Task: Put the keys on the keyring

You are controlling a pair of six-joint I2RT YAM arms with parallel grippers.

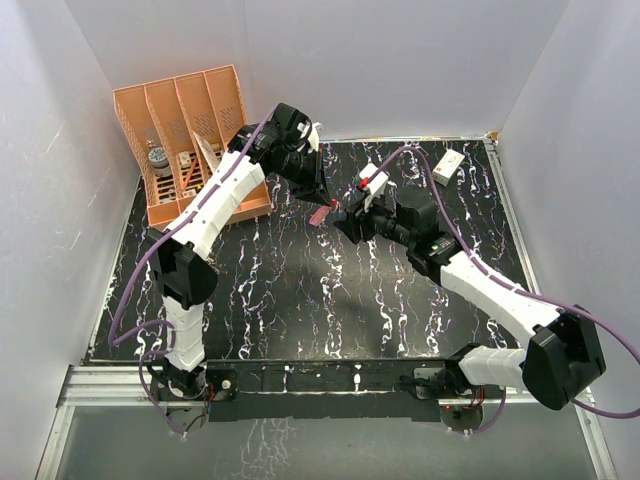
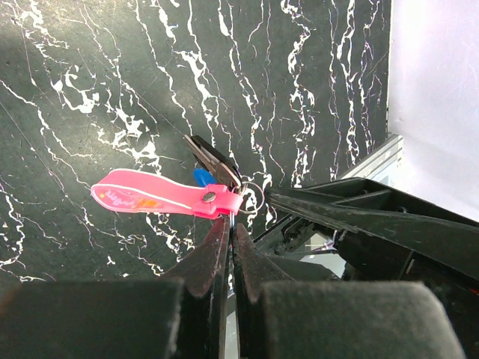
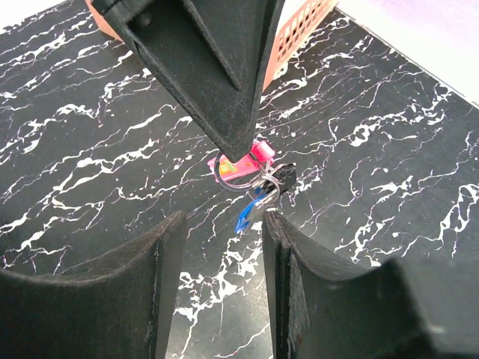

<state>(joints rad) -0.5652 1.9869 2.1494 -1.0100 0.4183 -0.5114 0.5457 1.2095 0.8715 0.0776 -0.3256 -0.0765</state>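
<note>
Black fingers of the left gripper [image 2: 230,221] fill the bottom of the left wrist view, clenched tight on the keyring [image 2: 153,196] at its riveted end. From that pinch the pink strap reaches out flat toward 9 o'clock. A thin wire ring [image 2: 252,196] sits at 2 o'clock from the rivet. The two keys bunch at this end: the blue key [image 2: 200,177] just above the strap and the dark key [image 2: 212,158] slanting away toward 11 o'clock. Whether each is threaded on the wire cannot be told.

Seen from its own wrist, the right gripper [image 3: 224,218] has its jaws apart with nothing pressed between them. The blue key dangles toward 7 o'clock below the strap, just beside the right-hand fingertip.

From above, both arms meet near 12 o'clock over the black marbled table [image 1: 300,300], the strap a pink fleck between the gripper tips. An orange file tray [image 1: 190,130] stands at 10 o'clock, and a small white box [image 1: 449,167] lies at 2 o'clock.
</note>
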